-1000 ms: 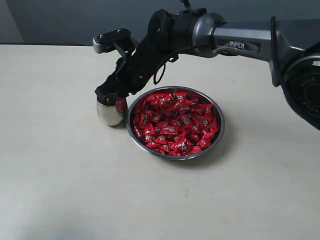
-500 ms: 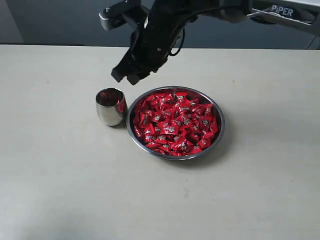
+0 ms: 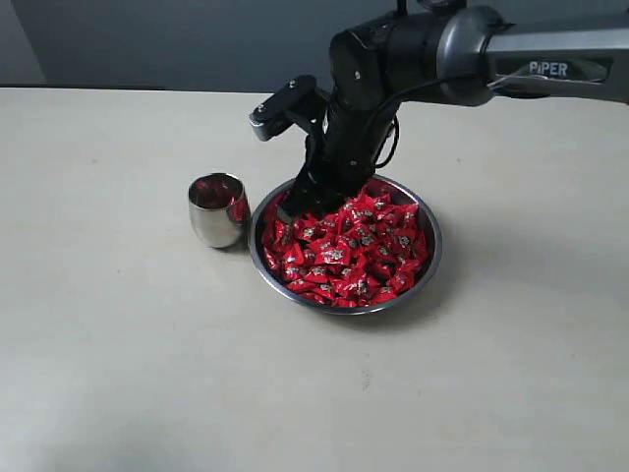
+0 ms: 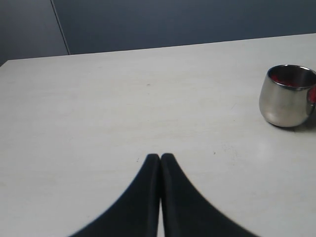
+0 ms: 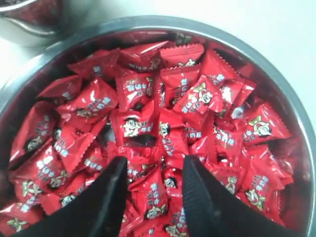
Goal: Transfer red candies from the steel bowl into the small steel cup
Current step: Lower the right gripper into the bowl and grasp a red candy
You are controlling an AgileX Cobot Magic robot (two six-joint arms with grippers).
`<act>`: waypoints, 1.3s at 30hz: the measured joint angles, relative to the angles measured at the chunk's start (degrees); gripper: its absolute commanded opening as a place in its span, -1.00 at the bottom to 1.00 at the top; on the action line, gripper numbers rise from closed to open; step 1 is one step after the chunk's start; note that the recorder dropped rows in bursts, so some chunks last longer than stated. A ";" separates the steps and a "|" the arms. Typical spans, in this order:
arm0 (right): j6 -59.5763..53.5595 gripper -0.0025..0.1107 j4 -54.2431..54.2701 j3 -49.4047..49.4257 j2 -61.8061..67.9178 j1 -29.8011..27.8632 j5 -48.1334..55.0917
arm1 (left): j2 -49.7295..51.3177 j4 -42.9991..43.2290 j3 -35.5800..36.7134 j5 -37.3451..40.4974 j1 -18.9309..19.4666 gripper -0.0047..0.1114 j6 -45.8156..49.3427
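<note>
- Since the right gripper [image 3: 295, 209] sits spread at the cup-side edge of the steel bowl [image 3: 435, 241], exterior view: a sloppy dip could flick red candies [image 3: 344, 251] over the rim or bump the small steel cup [image 3: 218, 211] just beside it.
- Left wrist: left gripper [image 4: 160, 159] pressed together, empty, away from the cup, no risk.
- Right wrist: jaws wide over a packed heap, so it may pinch several wrappers, or none.

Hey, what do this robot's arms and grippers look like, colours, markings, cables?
The right arm is a silver-grey tube marked PIPER in white, then glossy black joint housings with a looped black cable and a grey block at the wrist. The right gripper has two matte black tapering fingers. The left gripper has two black curved fingers with finely ridged inner edges.
</note>
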 measured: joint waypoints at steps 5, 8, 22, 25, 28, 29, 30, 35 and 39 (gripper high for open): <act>0.00 -0.31 -1.63 0.14 2.98 0.00 -2.17 | 0.00 0.00 0.00 0.00 0.00 -0.91 0.00; 0.69 -0.31 -3.49 0.14 4.44 0.00 -2.52 | 0.00 0.00 0.00 0.00 0.00 -0.91 0.00; 1.26 -0.31 -4.54 0.14 6.35 0.00 -7.52 | 0.00 0.00 0.00 0.00 0.00 -0.91 0.00; 1.26 -0.31 -4.54 0.14 6.77 0.00 -7.66 | 0.00 0.00 0.00 0.00 0.00 -0.91 0.00; 1.34 -0.32 -4.44 0.14 7.04 0.00 -7.66 | 0.00 0.00 0.00 0.00 0.00 -0.91 0.00; 1.48 -0.35 -4.44 0.14 7.04 0.00 -7.66 | 0.00 0.00 0.00 0.00 0.00 -0.91 0.00; 1.48 -0.42 -4.44 0.14 7.04 0.00 -7.66 | 0.00 0.00 0.00 0.00 0.00 -0.91 0.00; 1.48 -0.97 -4.44 0.14 7.04 0.00 -7.53 | 0.00 0.00 0.00 0.00 0.00 -0.91 0.00; 1.48 -0.97 -4.44 0.14 7.04 0.00 -7.53 | 0.00 0.00 0.00 0.00 0.00 -0.91 0.00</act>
